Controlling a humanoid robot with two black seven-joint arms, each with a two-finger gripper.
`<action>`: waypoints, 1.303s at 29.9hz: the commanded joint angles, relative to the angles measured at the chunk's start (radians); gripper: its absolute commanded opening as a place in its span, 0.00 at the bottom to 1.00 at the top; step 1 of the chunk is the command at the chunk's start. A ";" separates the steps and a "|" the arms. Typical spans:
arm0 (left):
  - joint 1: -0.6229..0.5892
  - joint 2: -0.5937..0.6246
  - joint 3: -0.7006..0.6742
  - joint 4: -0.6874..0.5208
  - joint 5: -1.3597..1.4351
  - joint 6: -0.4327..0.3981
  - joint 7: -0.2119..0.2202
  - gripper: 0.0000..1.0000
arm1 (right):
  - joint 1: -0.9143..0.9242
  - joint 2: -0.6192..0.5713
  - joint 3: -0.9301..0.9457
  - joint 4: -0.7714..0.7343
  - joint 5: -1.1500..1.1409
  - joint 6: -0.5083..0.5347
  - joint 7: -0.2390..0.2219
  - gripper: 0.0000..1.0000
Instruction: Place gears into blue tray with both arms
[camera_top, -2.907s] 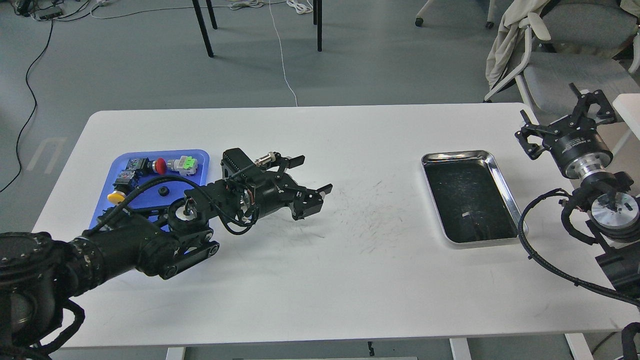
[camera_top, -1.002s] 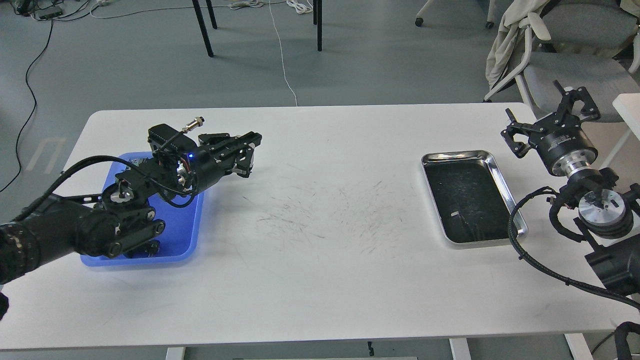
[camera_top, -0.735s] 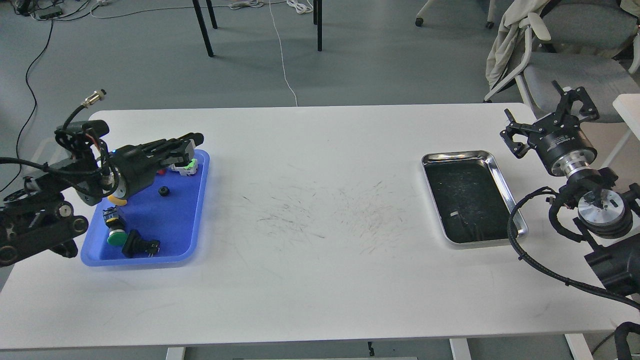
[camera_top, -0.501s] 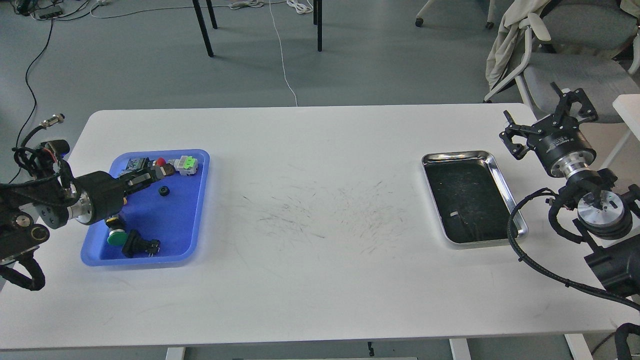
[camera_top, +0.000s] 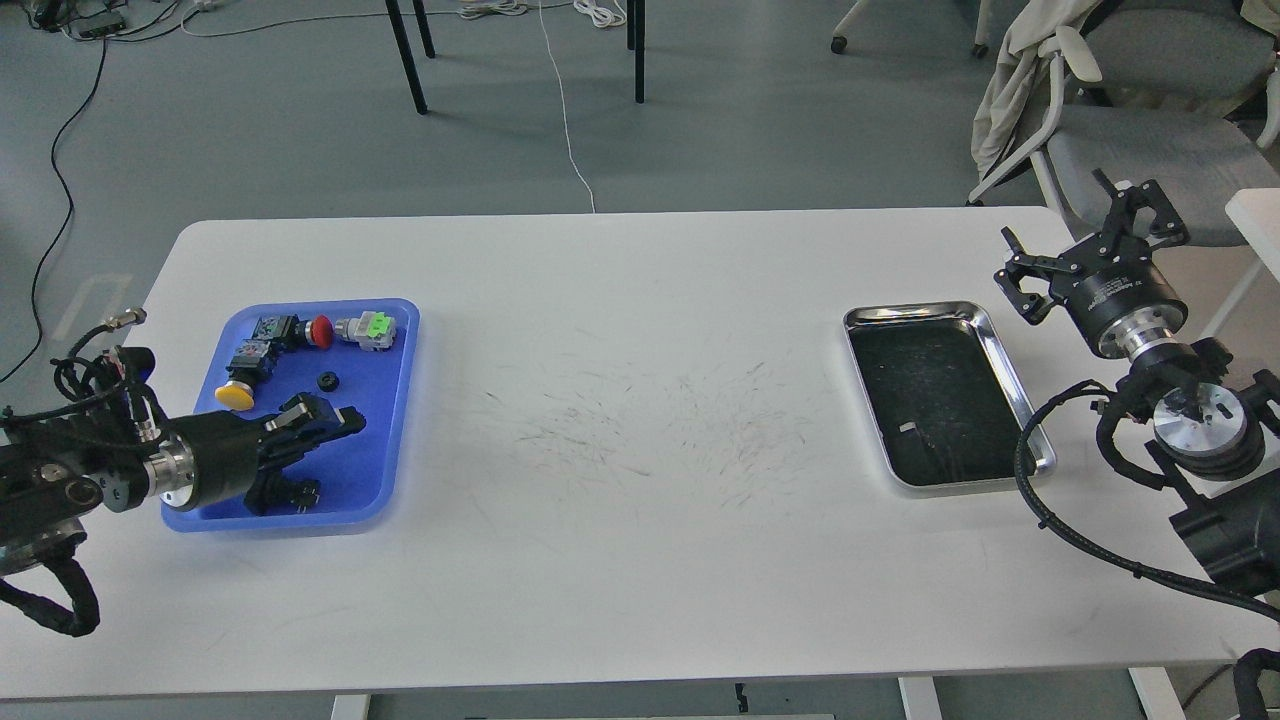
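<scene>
A tray (camera_top: 395, 420) is set on the left part of the table (camera_top: 640, 560); a steel tray (camera_top: 1000, 350) is set on the right part, well apart from it. Within the tray, a gear (camera_top: 327, 381) is found near the middle. Three push buttons (camera_top: 320, 331) are grouped behind it and to its left, in the far end. A switch block (camera_top: 290, 492) is placed in the near end. The left gripper (camera_top: 325, 422) is held over the tray's near half, just before the gear. The right gripper (camera_top: 1085, 245) is held to the right of the steel tray, over the table's right edge.
</scene>
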 joint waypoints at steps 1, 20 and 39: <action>0.001 -0.043 -0.002 0.078 -0.021 0.003 0.008 0.13 | -0.001 0.000 0.000 0.003 0.000 0.000 0.000 0.95; 0.004 -0.080 0.000 0.189 -0.062 -0.003 0.011 0.60 | 0.015 -0.003 -0.035 0.014 -0.003 0.000 -0.001 0.95; -0.013 -0.014 -0.357 0.187 -0.065 -0.176 0.002 0.97 | 0.033 0.006 -0.035 0.014 -0.005 -0.003 -0.001 0.96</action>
